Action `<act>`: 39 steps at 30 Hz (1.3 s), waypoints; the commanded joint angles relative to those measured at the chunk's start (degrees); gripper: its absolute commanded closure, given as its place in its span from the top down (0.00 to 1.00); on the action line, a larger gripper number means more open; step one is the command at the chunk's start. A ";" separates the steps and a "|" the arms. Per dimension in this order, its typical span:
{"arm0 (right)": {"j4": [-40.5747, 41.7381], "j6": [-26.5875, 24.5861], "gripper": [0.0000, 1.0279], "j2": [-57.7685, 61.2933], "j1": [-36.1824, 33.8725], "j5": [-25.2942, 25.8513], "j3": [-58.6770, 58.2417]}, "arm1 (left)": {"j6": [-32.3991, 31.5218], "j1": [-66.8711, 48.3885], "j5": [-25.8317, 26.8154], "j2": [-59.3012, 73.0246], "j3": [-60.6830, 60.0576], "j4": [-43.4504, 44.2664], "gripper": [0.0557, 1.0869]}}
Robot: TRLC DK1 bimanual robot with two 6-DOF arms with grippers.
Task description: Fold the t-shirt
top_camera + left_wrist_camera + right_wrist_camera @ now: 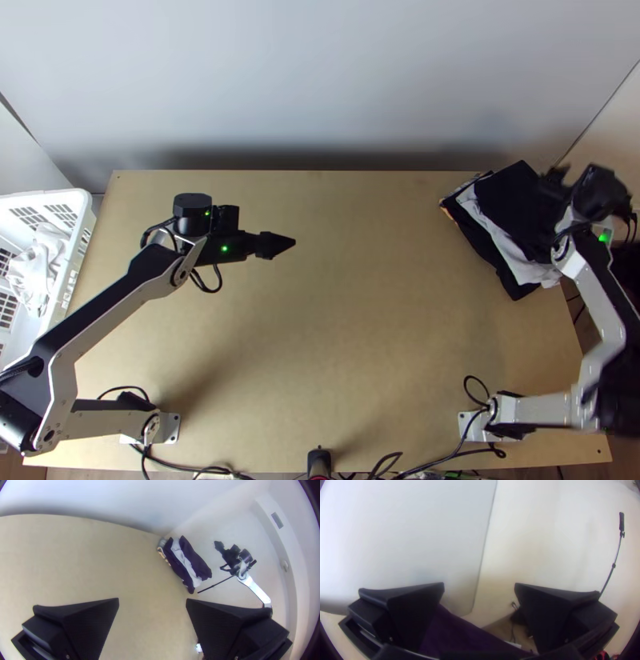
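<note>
Folded dark and white garments lie in a stack [502, 232] at the table's back right corner; which of them is the t-shirt I cannot tell. My left gripper [276, 245] is over the left middle of the table, well away from the stack. In the left wrist view the left gripper [152, 600] is open with nothing between its fingers, and the stack [186, 561] lies farther off. My right gripper [554, 180] is above the stack's outer side. The right wrist view has the right gripper [479, 586] open and empty, with dark cloth [460, 635] below it.
A white basket [80, 228] with white cloth [36, 268] in it stands at the table's left edge. Bare wood of the table [360, 320] stretches between the arms. Cables run along the near edge, and a pale wall rises behind the table.
</note>
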 commanded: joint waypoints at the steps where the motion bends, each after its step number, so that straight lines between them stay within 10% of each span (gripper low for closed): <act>1: -8.86 -0.31 0.95 -15.95 13.71 -0.32 3.03 | 5.59 0.14 -10.37 -2.67 -0.43 1.53 0.95; 8: -26.97 1.27 0.95 -27.64 33.84 -0.32 0.56 | 8.67 2.51 -21.36 -15.50 -7.90 7.15 0.95; 15: -45.60 26.85 0.95 -35.02 29.45 -7.17 -5.85 | 9.55 8.84 -27.33 -34.05 -22.49 8.47 0.95; 25: -49.21 24.83 0.95 -41.53 28.30 -7.17 -13.85 | 12.18 23.25 -28.65 -67.97 -42.09 12.87 0.95; 28: -48.59 16.65 0.95 -46.01 28.74 -5.86 -18.16 | 14.03 24.39 -28.57 -83.09 -49.12 15.42 0.95; 39: -15.37 2.77 0.95 -85.21 28.74 -1.20 -48.74 | 13.06 26.15 -29.97 -82.83 -54.48 16.73 0.95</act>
